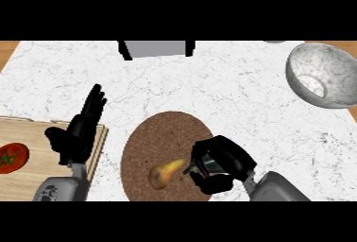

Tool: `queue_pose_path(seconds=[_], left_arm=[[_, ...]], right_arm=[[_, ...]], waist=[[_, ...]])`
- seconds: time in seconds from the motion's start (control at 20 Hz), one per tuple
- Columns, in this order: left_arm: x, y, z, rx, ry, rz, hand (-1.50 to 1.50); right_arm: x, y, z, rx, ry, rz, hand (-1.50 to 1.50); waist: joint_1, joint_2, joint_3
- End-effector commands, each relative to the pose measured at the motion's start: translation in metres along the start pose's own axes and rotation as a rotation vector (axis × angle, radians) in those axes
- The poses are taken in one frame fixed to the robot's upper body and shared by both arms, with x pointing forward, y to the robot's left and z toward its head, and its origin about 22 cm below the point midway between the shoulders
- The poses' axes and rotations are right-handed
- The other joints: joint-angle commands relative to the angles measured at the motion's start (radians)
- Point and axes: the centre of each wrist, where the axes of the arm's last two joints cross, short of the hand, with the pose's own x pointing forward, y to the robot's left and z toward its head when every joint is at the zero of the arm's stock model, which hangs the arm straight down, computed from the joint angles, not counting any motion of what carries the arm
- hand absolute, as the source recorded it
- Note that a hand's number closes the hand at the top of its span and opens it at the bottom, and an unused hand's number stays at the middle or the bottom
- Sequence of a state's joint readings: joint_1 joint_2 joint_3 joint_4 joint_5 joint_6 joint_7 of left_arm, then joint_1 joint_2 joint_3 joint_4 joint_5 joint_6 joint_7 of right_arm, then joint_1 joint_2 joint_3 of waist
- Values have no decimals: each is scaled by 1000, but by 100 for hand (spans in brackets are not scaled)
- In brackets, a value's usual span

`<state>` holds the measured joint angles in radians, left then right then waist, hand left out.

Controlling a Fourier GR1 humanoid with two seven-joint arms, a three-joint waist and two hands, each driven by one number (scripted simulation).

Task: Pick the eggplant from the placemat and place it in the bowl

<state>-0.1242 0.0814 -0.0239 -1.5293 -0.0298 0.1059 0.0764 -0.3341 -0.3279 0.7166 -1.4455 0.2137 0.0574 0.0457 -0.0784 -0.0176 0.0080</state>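
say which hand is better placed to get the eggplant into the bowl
Right. The right hand is curled round the eggplant over the placemat, and the bowl sits at the far right. The left hand rests open at the left, over the board.

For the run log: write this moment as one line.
yellow fruit: on placemat | right hand: at its narrow end, grasp unclear | bowl: far right, empty | left hand: open, over cutting board

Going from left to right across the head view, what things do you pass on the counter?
tomato → left hand → yellow fruit → right hand → bowl
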Motion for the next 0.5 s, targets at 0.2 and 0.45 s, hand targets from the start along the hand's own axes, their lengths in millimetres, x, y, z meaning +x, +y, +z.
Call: queue_pose_path(seconds=[0.2,0.45], left_arm=[[-7,14,10,55,27,3,0],[-6,16,15,44,15,-8,0]], right_arm=[[2,-90,90,-89,-450,-32,150],[-2,-167,162,-194,-531,36,150]], waist=[[-47,-10,-1],[-38,-3,-4]])
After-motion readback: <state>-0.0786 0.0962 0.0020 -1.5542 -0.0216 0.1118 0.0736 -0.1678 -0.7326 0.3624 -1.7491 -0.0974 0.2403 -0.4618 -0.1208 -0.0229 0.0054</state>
